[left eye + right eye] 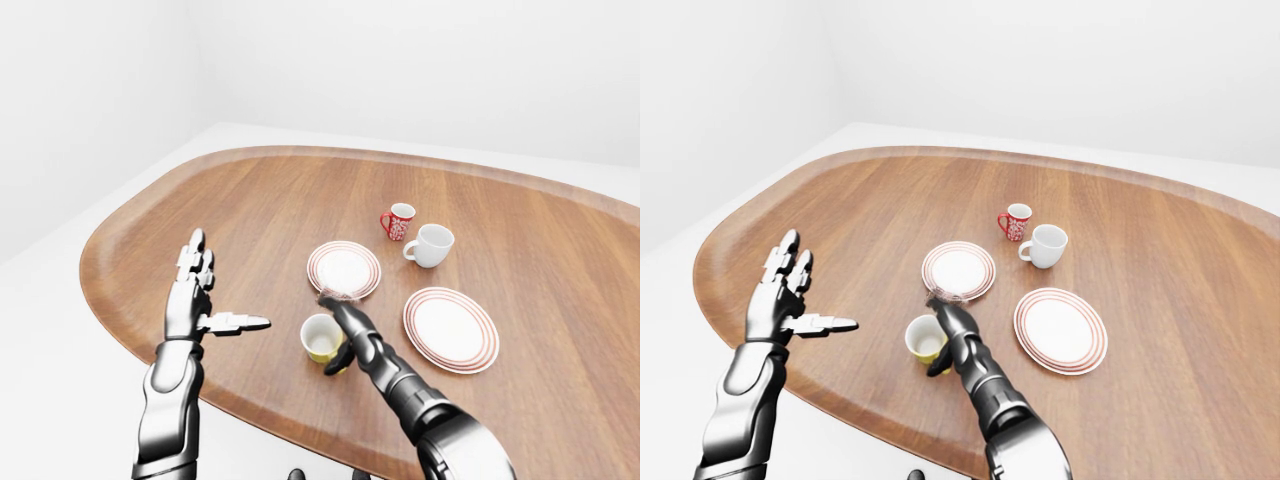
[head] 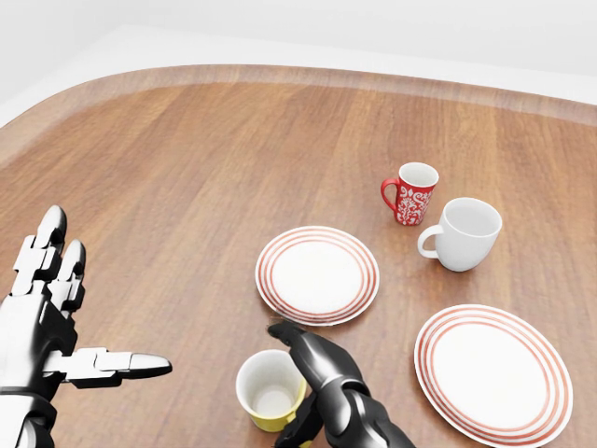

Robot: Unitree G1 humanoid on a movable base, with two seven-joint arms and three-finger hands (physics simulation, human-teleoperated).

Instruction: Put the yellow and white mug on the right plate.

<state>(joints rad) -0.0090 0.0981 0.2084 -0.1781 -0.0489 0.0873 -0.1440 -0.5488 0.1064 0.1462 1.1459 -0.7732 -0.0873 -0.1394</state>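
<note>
The yellow and white mug (image 2: 266,399) stands upright on the wooden table (image 2: 187,187), at the bottom centre of the head view. My right hand (image 2: 297,385) is against the mug's right side. Its fingers (image 2: 312,350) reach past the rim and its thumb curls under the near side, but they are not closed round the mug. The right plate (image 2: 494,373), white with red rings, lies bare to the right of the mug. My left hand (image 2: 103,299) hovers open and empty at the left, fingers spread.
A second red-ringed plate (image 2: 317,275) lies just above the mug in the head view. A red patterned mug (image 2: 410,193) and a white mug (image 2: 466,233) stand above the right plate. The table's curved edge (image 1: 130,340) runs under my left arm.
</note>
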